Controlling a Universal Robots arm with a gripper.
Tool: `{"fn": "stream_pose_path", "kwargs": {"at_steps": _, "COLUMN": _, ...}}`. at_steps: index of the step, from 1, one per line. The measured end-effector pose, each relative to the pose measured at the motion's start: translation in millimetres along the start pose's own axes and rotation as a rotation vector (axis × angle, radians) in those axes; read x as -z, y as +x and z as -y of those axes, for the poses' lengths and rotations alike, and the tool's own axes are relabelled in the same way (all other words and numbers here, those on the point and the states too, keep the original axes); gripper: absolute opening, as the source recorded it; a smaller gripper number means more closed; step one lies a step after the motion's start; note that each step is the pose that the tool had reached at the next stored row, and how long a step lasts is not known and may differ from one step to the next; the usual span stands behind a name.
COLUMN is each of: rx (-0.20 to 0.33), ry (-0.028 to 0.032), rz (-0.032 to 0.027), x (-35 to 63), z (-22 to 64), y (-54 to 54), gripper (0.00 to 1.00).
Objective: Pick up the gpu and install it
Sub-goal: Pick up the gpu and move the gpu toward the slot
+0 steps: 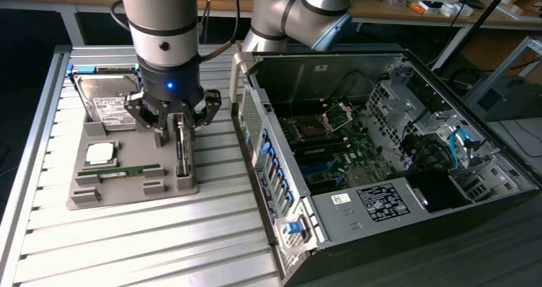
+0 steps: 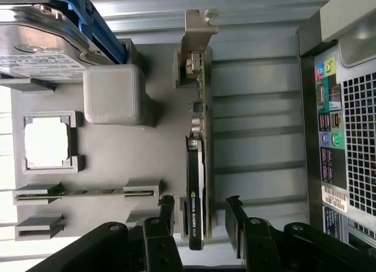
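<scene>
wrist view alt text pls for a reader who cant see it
The open gripper straddles the gpu, a finger on each side with gaps between, as the card stands on edge in a grey tray. The tray also holds a hard drive, a processor and a memory stick; the computer case, rear ports showing, lies beside it.

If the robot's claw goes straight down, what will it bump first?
Likely the graphics card, standing on edge in the grey tray: the open gripper points down with one finger on either side. Depth is unclear.
</scene>
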State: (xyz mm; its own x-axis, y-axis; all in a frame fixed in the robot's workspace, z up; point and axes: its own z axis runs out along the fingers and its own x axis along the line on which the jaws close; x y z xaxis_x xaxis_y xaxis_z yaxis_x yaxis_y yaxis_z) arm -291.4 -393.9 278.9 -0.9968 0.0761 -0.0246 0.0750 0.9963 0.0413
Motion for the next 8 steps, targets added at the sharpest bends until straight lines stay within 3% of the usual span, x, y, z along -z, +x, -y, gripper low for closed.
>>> {"fn": "stream_pose_path", "kwargs": {"at_steps": 8, "rx": 0.0, "ry": -0.0001, "rz": 0.0001, "x": -3.2, "z": -0.4, "y": 0.0, "gripper": 0.48}}
